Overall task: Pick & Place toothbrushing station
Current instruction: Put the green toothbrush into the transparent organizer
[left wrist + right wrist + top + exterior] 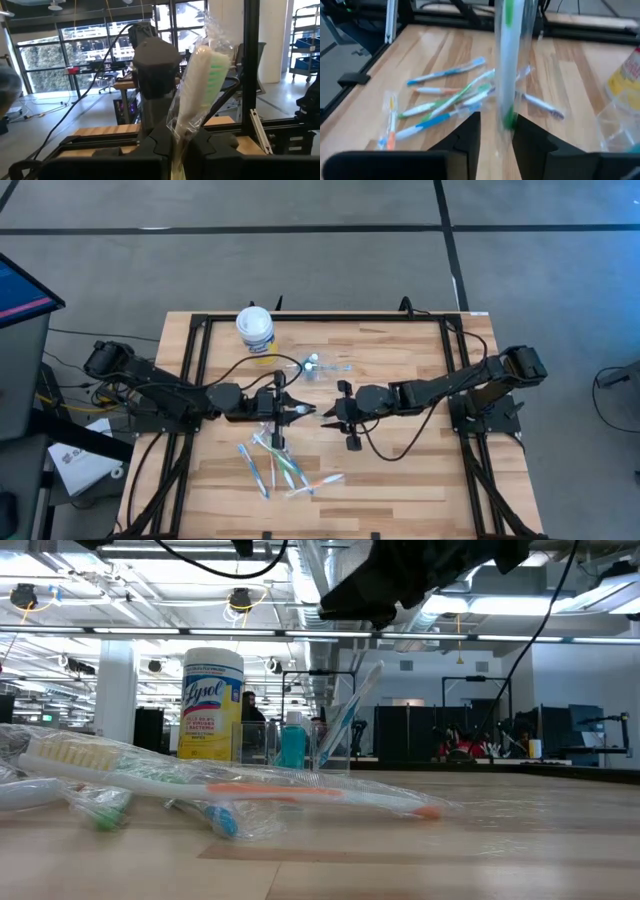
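Note:
Above the table's middle, my left gripper (pixel 303 411) is shut on a toothbrush (pixel 200 85) in a clear wrapper. Its white and green bristled head sticks up, and the handle's end reaches toward my right gripper (pixel 333 413). In the right wrist view the brush's end (pixel 506 100) stands between that gripper's open fingers (pixel 467 140). Several more wrapped toothbrushes (pixel 285 470) lie flat on the near part of the table. A small clear cup (pixel 300 745) stands farther back with a blue tube (pixel 292 747) in it, and one wrapped brush (pixel 347 718) seems to lean out of it. My left gripper pinches the toothbrush's handle (pixel 176 142), wrapper and all, between its two fingers. The fingers come roughly level from the table's left. The brush sticks out past the fingertips, slanting up, lifted clear of the table. My right gripper: I cannot tell whether either finger touches the brush.
A yellow wipes canister with a white lid (pixel 255 330) stands at the back left, near the cup. The black frame rails (pixel 190 380) run along the table's edges. The wood on the right half (pixel 420 470) is bare.

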